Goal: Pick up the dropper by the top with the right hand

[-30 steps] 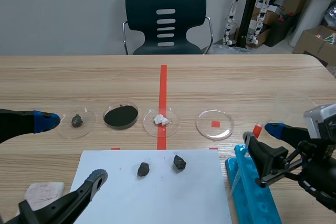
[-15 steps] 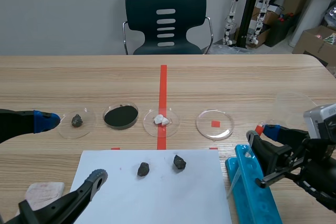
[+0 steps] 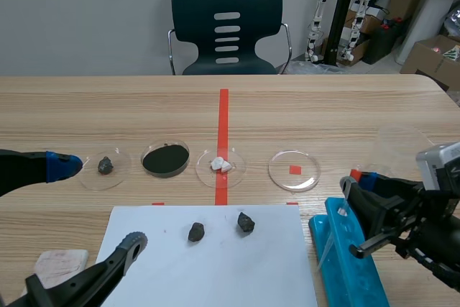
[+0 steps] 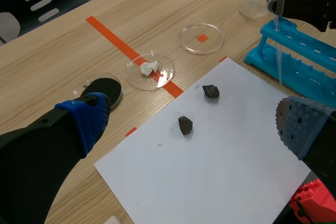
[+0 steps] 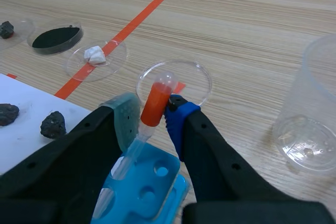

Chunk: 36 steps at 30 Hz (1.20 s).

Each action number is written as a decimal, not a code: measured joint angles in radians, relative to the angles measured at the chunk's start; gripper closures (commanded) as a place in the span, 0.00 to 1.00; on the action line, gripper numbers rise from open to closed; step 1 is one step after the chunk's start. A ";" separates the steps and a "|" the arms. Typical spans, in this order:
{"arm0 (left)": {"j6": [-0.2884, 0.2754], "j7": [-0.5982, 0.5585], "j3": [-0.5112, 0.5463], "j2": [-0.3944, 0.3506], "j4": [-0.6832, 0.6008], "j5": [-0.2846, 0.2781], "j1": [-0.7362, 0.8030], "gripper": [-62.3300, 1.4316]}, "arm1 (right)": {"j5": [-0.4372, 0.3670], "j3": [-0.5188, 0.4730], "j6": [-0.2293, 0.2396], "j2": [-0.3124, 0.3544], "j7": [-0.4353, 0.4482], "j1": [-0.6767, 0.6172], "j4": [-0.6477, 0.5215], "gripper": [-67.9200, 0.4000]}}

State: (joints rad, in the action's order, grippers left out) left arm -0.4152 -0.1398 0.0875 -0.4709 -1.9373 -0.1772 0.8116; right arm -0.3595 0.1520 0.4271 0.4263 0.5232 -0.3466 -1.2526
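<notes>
Here right pincer (image 5: pixel 151 115) clamps dropper (image 5: pixel 156 100) bulb, tip apparently in blue rack (image 5: pixel 157 178); left pincer (image 3: pixel 99 204) agape.

Rack (image 5: pixel 152 182) lies under the right end effector (image 5: pixel 150 115) and its dropper (image 5: pixel 157 95). Beaker (image 5: pixel 315 93) stands just beside, dish (image 5: pixel 209 80) ahead, open worktop (image 5: pixel 252 24) beyond.
</notes>
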 measured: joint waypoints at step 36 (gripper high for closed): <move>0.002 0.000 0.000 0.000 0.000 0.000 0.000 0.00 | 0.000 0.000 0.038 0.018 0.030 -0.053 -0.072 0.90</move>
State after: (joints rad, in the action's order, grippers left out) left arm -0.4129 -0.1398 0.0875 -0.4709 -1.9373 -0.1772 0.8116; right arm -0.3599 0.1520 0.4648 0.4446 0.5533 -0.4000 -1.3247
